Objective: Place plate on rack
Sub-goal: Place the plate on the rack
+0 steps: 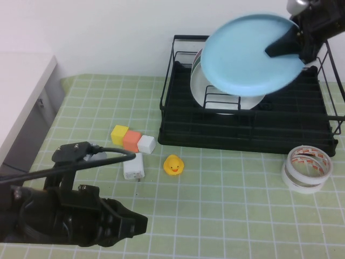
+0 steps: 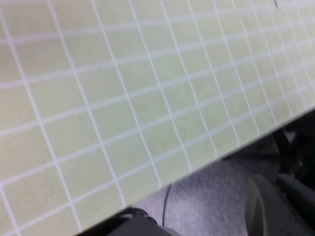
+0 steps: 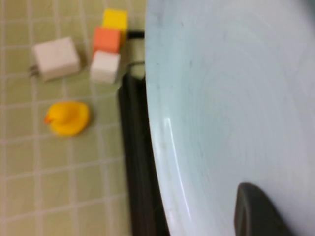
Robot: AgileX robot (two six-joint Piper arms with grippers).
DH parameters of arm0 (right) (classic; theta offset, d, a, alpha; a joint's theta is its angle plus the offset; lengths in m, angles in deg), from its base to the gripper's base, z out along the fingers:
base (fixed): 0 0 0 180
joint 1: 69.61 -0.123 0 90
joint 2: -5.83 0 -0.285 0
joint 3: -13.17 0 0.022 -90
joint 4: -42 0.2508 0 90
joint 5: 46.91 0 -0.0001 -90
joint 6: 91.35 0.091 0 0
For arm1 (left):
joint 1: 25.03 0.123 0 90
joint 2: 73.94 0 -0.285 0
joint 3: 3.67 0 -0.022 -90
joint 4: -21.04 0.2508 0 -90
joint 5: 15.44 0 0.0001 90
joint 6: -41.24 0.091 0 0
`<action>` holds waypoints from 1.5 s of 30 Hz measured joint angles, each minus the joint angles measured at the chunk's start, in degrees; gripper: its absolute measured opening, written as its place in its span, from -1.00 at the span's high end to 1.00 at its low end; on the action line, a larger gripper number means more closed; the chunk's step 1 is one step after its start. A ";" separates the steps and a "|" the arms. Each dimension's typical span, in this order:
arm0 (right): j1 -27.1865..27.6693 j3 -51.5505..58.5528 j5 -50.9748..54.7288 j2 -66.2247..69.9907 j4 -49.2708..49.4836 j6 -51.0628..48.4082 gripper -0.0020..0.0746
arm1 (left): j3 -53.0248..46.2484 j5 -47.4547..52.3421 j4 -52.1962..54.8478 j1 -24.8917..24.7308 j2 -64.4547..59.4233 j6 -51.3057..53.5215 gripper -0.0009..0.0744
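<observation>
Plate held aloft, tilted, over rack, above white plate in slots; right claw clamped on rim; left claw held high over near table, fingers: cannot tell; carry step; next: stand upright, lower into free slot

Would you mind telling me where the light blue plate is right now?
In the high view the plate is held tilted in the air by the right gripper, far right, above the rack; the left gripper sits near-left.
</observation>
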 joint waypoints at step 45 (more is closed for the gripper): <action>0.83 -19.87 -8.77 24.83 11.65 2.75 0.15 | 0.00 1.97 2.36 0.00 0.14 -0.02 0.98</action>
